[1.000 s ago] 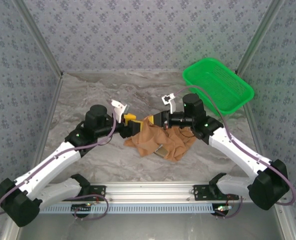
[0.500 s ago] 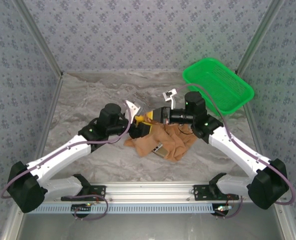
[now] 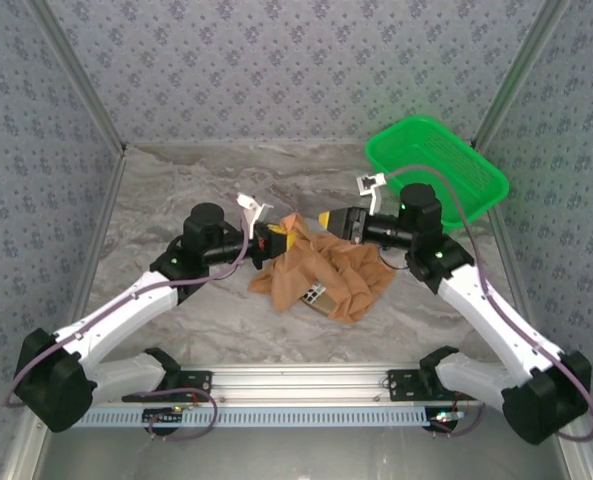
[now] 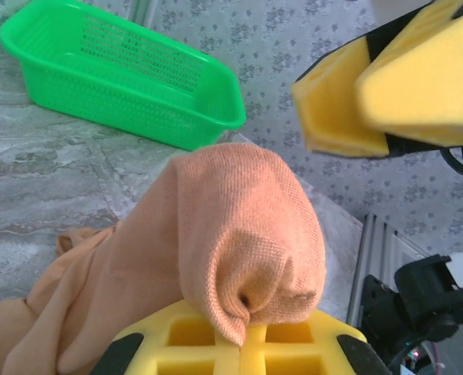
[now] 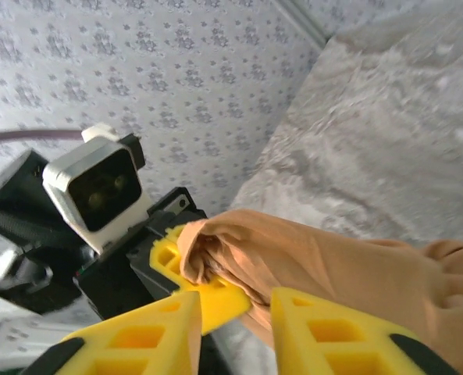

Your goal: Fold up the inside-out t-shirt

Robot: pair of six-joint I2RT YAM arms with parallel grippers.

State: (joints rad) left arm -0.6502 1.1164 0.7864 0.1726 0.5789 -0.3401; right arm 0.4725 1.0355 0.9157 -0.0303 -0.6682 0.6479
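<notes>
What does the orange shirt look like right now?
The t-shirt is soft, orange-tan knit cloth, crumpled in a wrinkly heap on the marble table. A small checked box shows near its front edge. One bunched fold is lifted off the heap and pinched in the left claw. The right claw is open beside that fold, not gripping it.

I see my left gripper (image 4: pixel 243 337) pinched tight on a bunched fold of the t-shirt (image 4: pixel 215 234). The right gripper (image 4: pixel 368 94) hangs above, slightly parted and clear of the cloth. A green basket (image 4: pixel 137 101) sits behind.
</notes>
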